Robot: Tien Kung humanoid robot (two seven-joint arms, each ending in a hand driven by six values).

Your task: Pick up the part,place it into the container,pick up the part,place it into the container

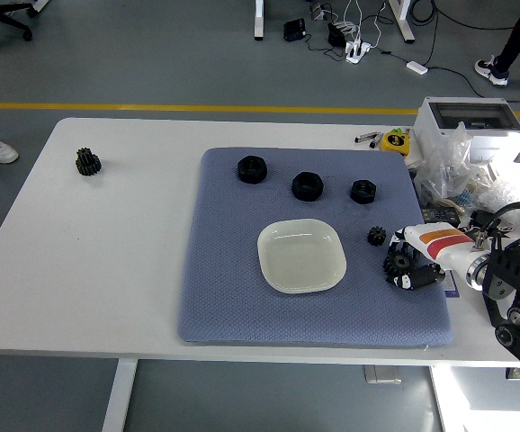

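You have a blue-grey mat of rough, woven-looking cloth on a smooth white worktop. The dish on the mat looks glossy, translucent plastic; the nuts beyond the dish are matt black.

Open mat left and front of shallow dish; three black nuts lined behind it, small gear and cluttered bags crowding right side.
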